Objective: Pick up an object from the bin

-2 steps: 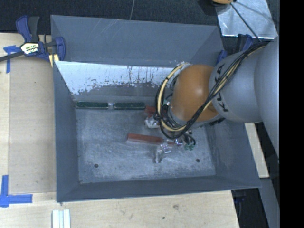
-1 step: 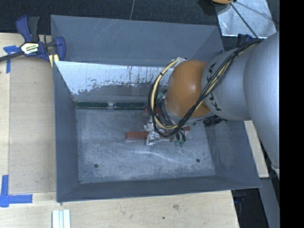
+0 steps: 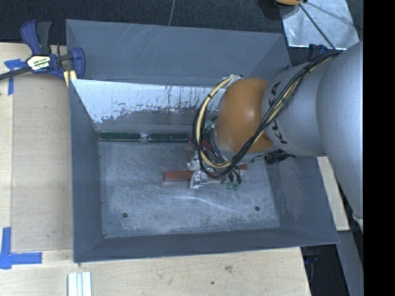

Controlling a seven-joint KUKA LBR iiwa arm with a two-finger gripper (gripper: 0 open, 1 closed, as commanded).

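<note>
My gripper point(image 3: 198, 178) is low over the bin floor, a little right of its middle. A thin reddish-brown bar point(image 3: 176, 176) lies flat on the floor there. Its left end sticks out to the gripper's left, and the rest runs under the gripper. A small green bit point(image 3: 233, 186) shows on the floor just right of the gripper; what it is cannot be made out.
A long dark green strip point(image 3: 144, 137) lies along the foot of the bin's back wall, left of the arm. The arm, with its orange cover and cables, comes in from the right and hides the bin's back right part.
</note>
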